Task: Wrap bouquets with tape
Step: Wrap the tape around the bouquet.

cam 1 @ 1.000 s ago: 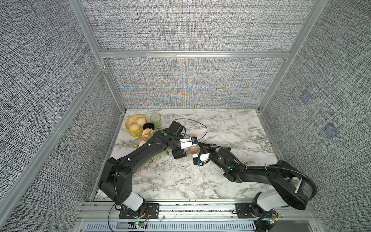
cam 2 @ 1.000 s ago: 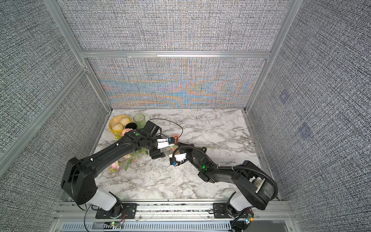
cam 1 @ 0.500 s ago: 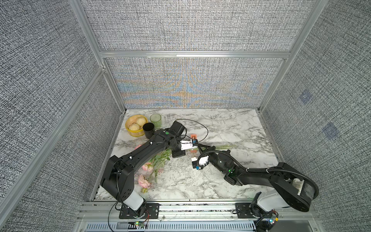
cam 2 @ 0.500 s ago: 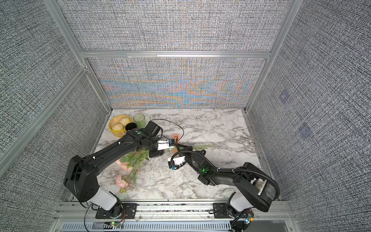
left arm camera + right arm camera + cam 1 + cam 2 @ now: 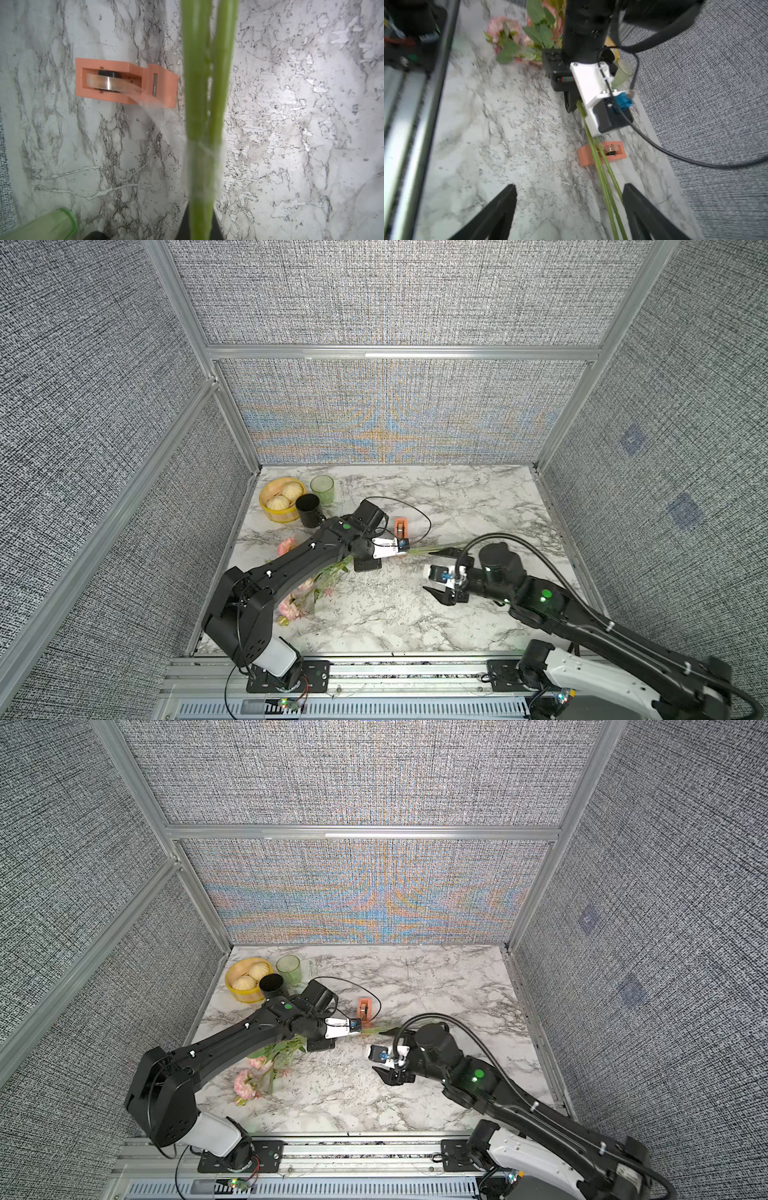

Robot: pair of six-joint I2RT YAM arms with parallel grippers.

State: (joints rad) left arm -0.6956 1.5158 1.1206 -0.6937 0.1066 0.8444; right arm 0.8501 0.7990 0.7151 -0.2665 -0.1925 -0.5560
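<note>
The bouquets [image 5: 291, 605] [image 5: 245, 1085] lie left of centre on the marble, pink heads toward the front. Their green stems [image 5: 199, 83] [image 5: 602, 180] point right. My left gripper [image 5: 404, 555] [image 5: 359, 1033] [image 5: 200, 228] is shut on the stems, which carry a band of clear tape just past its jaws. A thin strand runs from that band back to the tape [image 5: 401, 526] [image 5: 364, 1009] [image 5: 124, 81] [image 5: 616, 154], an orange dispenser lying just behind the stems. My right gripper [image 5: 430, 571] [image 5: 379, 1050] [image 5: 570, 187] is open at the stem ends, which pass close to one finger.
A yellow bowl [image 5: 266, 512] holding buns, a black cup [image 5: 308, 510] and a green cup [image 5: 322, 489] stand in the back left corner. The left wrist's black cable [image 5: 415, 516] loops over the dispenser. Grey fabric walls enclose the table on three sides.
The left gripper has shut on the stems. The right gripper has opened and pulled back to the right. The flower heads have swung toward the front.
</note>
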